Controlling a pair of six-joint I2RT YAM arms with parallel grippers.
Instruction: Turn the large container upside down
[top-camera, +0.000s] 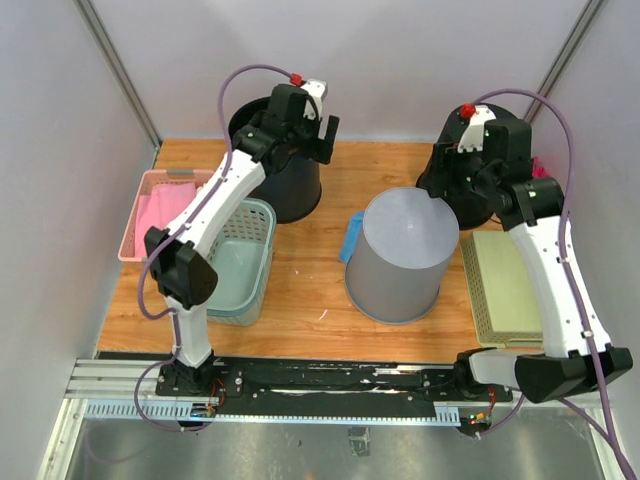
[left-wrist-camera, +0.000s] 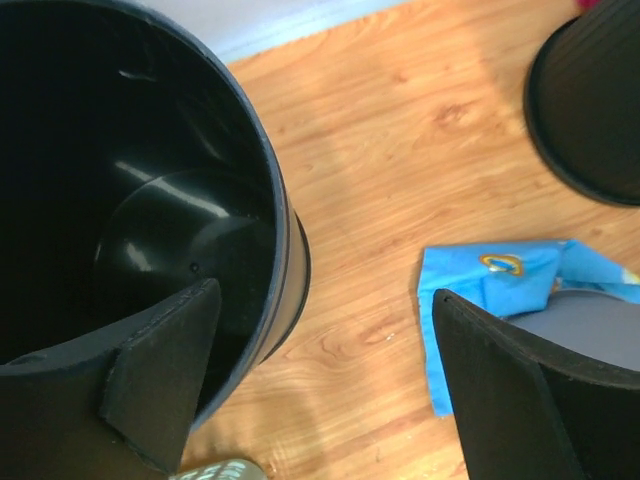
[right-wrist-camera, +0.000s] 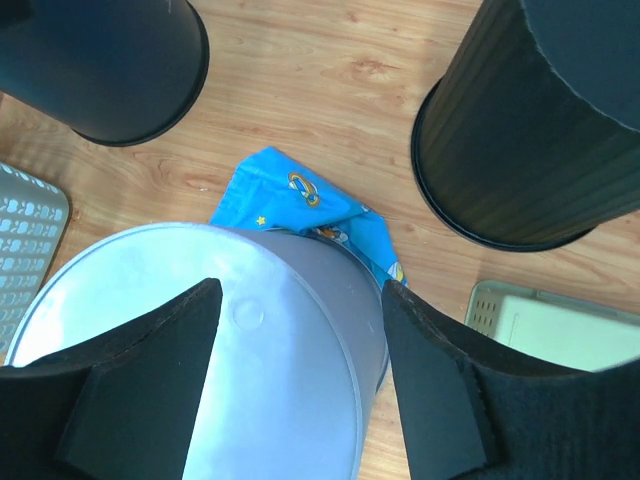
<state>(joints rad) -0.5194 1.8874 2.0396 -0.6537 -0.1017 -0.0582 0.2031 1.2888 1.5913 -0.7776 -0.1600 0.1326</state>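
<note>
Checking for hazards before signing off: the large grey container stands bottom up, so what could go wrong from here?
1. The rim of the grey plastic container seems to rest on the crumpled blue wrapper, so it may sit unevenly.
2. The left gripper is open and appears to straddle the wall of the round black bucket; moving sideways could tip it.
3. The right gripper hangs open close over the container, beside the ribbed black bin; it might bump either.

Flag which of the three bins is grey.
The middle container, closed base up, by the blue wrapper; the left bucket and the ribbed right bin are black.
</note>
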